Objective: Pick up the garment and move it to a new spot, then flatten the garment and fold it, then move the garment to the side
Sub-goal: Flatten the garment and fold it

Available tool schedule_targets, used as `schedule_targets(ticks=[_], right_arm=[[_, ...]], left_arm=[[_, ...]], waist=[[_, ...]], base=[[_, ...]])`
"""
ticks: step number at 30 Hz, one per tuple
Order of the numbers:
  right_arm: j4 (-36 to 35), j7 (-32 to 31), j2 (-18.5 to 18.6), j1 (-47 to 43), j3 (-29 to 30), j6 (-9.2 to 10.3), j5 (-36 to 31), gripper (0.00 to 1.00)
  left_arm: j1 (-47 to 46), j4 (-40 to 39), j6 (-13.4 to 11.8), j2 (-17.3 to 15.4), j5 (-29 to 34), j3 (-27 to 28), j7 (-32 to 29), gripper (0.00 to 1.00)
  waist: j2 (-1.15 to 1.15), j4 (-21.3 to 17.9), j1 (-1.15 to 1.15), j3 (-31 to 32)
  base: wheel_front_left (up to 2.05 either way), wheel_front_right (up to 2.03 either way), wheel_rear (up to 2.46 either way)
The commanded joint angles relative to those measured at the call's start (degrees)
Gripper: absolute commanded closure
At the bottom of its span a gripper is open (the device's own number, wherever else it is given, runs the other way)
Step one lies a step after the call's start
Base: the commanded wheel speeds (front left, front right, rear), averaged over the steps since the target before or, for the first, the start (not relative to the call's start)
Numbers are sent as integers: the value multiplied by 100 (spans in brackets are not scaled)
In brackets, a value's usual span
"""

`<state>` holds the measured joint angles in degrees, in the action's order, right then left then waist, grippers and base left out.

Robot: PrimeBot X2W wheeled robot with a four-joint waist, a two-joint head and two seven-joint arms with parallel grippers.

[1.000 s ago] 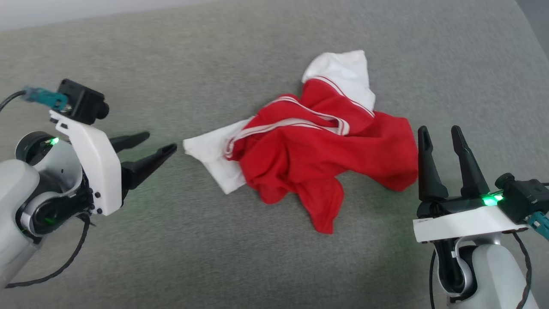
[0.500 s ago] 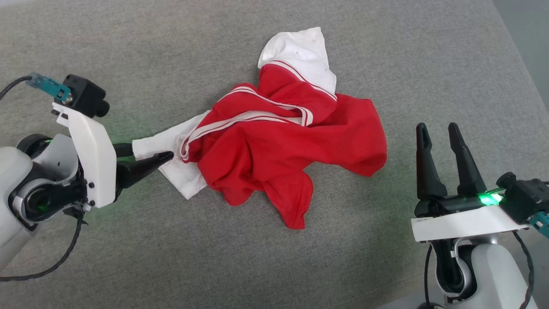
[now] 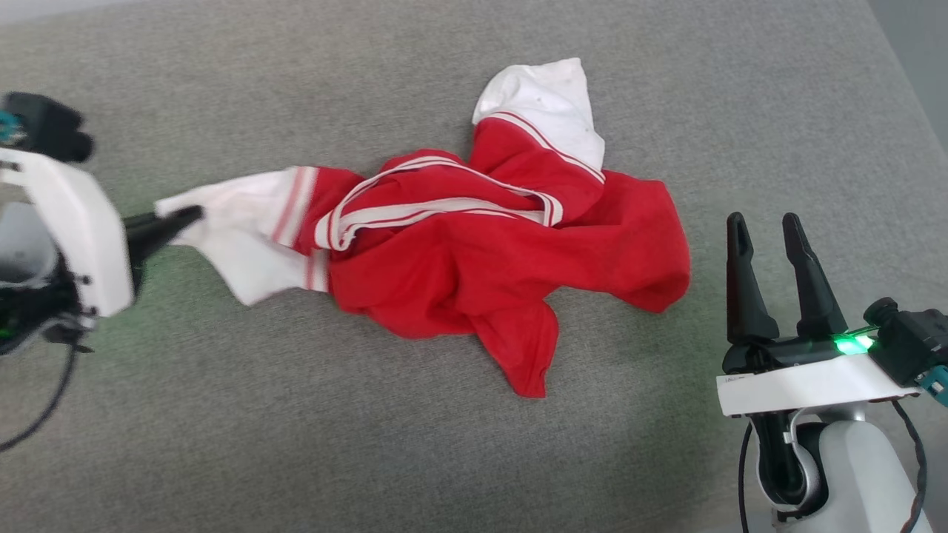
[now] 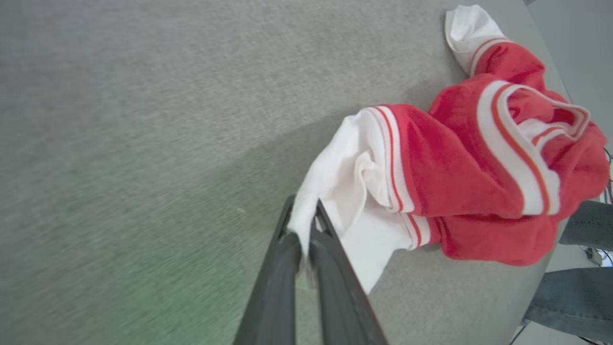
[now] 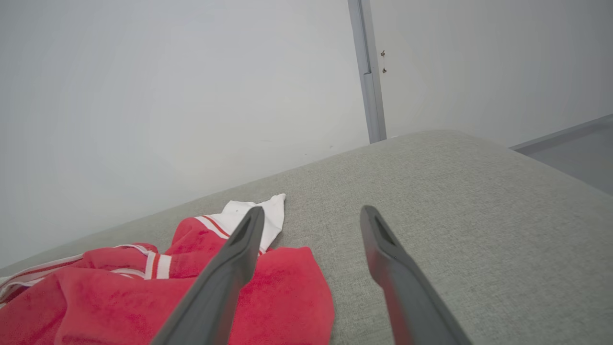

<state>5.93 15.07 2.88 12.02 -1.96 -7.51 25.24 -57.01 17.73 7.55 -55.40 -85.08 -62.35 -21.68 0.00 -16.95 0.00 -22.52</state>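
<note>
Left wrist view: L fingers (image 4: 274, 292) pinch white sleeve of garment (image 4: 455, 182).

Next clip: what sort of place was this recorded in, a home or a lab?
Probably an indoor test room or lab, not a lived-in home: a broad grey fabric-covered surface holds the crumpled red garment, and behind it stands a bare white wall with a plain grey vertical strip.
</note>
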Motion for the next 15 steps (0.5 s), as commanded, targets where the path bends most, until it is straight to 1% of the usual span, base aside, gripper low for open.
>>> schedule_targets(ticks=[1,4,8,15], right_arm=[[17,14,3,-23,-11,3,-34,0],[59,14,3,14,-2,3,-62,0],[100,14,4,34,2,3,-99,0],[126,14,3,-37,9,3,-166,0]], left_arm=[[-31,40,-13,-89,-36,25,46,100],[-7,258,-13,-284,-65,56,218,100],[87,655,-13,-456,18,0,389,100],[236,1534,-14,-593,197,-207,542,100]], waist=[[0,70,0,52],[0,155,0,104],[0,220,0,179],[0,202,0,289]], base=[[0,0,0],[0,0,0],[0,0,0],[0,0,0]])
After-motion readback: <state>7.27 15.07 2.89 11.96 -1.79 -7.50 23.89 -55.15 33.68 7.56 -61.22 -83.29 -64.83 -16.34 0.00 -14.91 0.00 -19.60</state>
